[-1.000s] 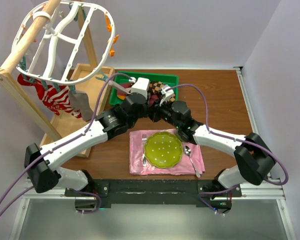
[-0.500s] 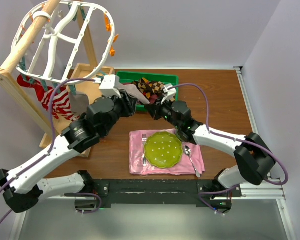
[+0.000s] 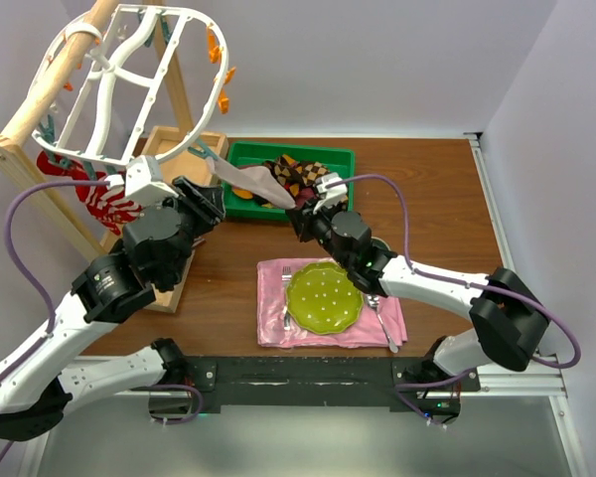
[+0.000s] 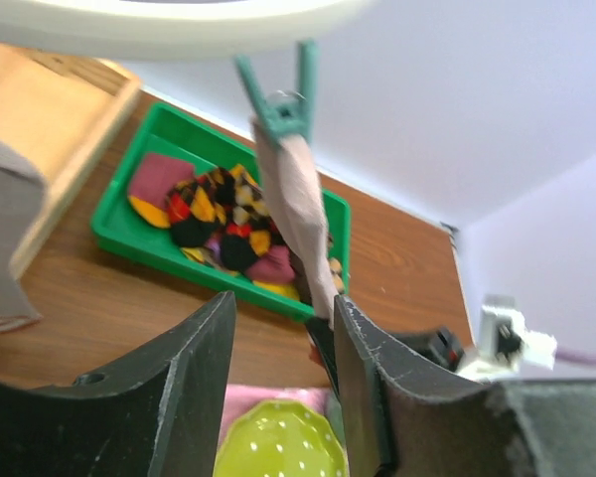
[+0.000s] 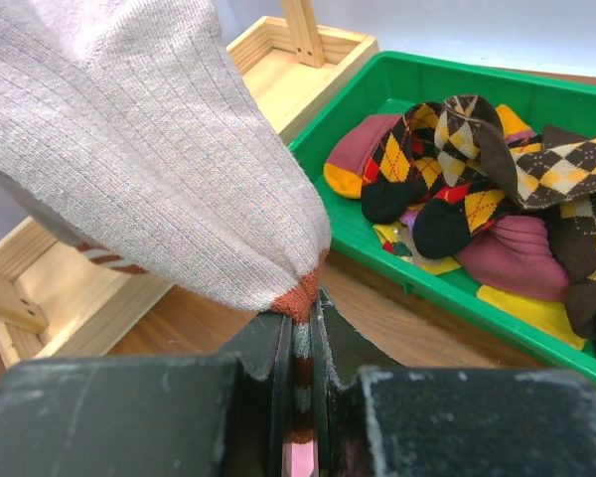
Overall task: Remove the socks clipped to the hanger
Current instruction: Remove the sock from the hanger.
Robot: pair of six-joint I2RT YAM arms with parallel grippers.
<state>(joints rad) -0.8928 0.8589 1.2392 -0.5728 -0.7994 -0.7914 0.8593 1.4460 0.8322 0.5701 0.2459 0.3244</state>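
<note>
Grey sock (image 3: 253, 182) hangs from 1 teal clip (image 4: 281, 104) on the hanger (image 3: 107, 70), upper left of frame, stretched taut toward centre. Right gripper (image 5: 298, 338) is clamped on its toe, likely to tension it. Left gripper (image 4: 281, 333), jaws apart, faces the clip, apparently to release it. Green tray (image 3: 338, 152) holds loose socks (image 5: 477, 199).

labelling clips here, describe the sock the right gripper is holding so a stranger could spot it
On the white oval hanger, top left, find the teal clip. The grey ribbed sock runs taut from that clip to the shut right gripper. Unlike the argyle socks in the green tray, it is plain grey with a rust toe.
</note>
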